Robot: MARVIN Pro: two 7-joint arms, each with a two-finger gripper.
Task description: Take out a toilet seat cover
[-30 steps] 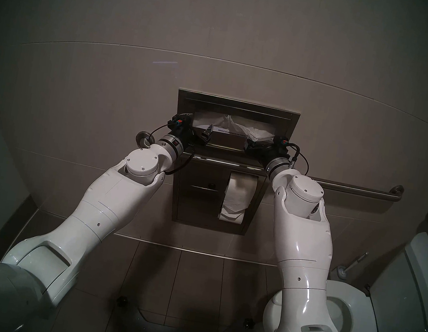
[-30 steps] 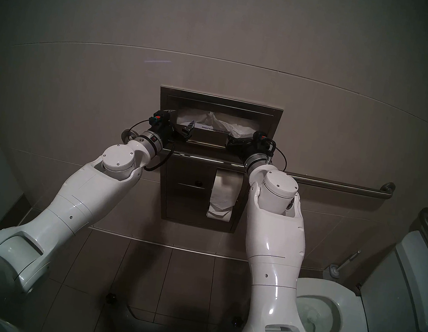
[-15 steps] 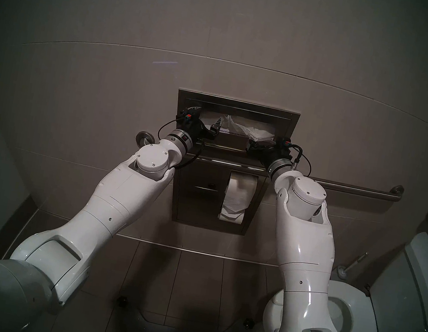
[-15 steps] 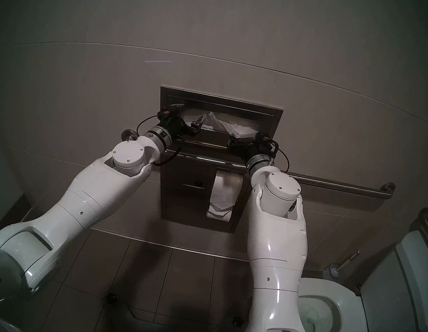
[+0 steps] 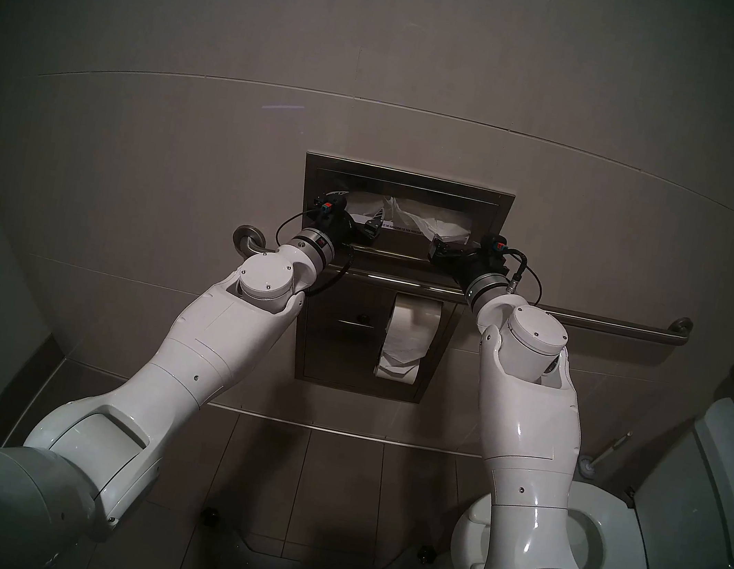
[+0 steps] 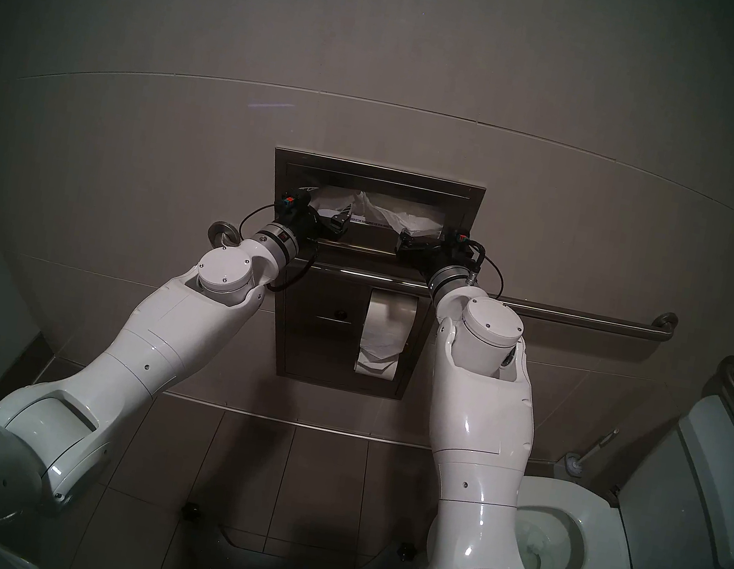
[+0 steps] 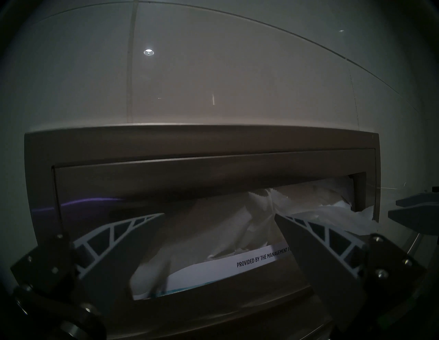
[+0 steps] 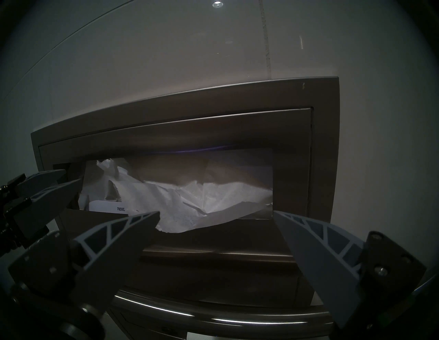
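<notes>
A: What's changed?

B: My left gripper (image 5: pixel 368 223) slid right along the slot since a sec ago, now in front of the paper. Right gripper (image 5: pixel 440 246) barely shifted.

A: Jaws?

B: Both sets wide, holding nothing. Toilet seat cover (image 8: pixel 204 201) is crumpled in the wall dispenser (image 5: pixel 409 180), one flap drooping over the lip, just ahead of my right jaws.

A: Step?

B: Approach, I'd say. Next: ease fwd, pinch the flap, pull slow. Thin stuff, prob tears.

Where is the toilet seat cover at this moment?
In the head view, the toilet seat cover sits in the slot of the wall dispenser, above the toilet paper roll, between both open end effectors.
</notes>
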